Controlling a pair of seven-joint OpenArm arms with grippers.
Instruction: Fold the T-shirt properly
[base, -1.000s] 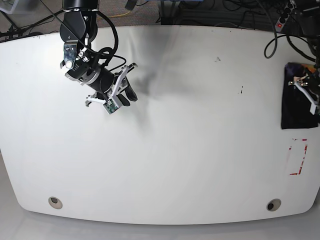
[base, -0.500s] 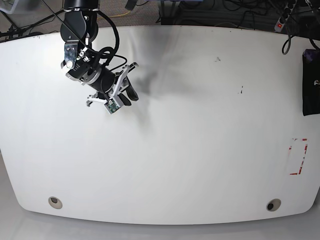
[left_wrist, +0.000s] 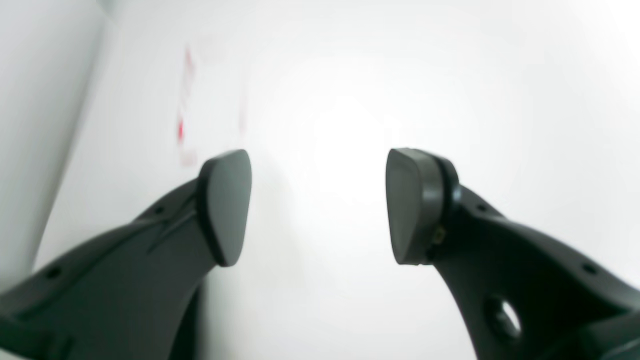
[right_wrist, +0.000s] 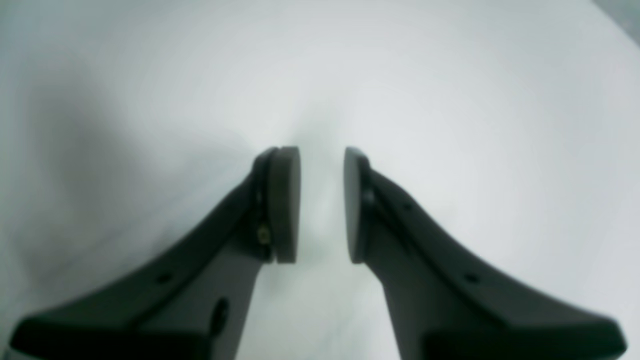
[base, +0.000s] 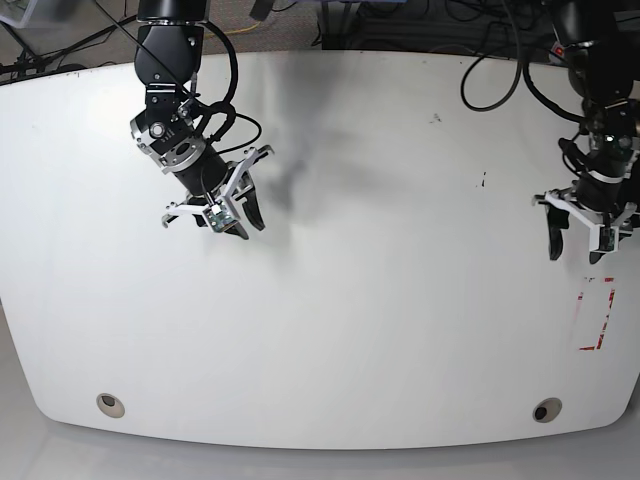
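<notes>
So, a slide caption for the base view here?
Both arms hover over the bare white table, left gripper and right gripper empty, the folded black T-shirt partly visible at the right edge.

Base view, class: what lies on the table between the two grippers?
Only bare white table between the right gripper and left gripper; no T-shirt shows there, seen in the base view.

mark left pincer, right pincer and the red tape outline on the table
left pincer (base: 583, 243): base view, gap between its open fingertips
right pincer (base: 243, 221): base view, midway between its dark fingertips
red rectangular tape outline (base: 610, 315): base view, its right edge, on the white table
</notes>
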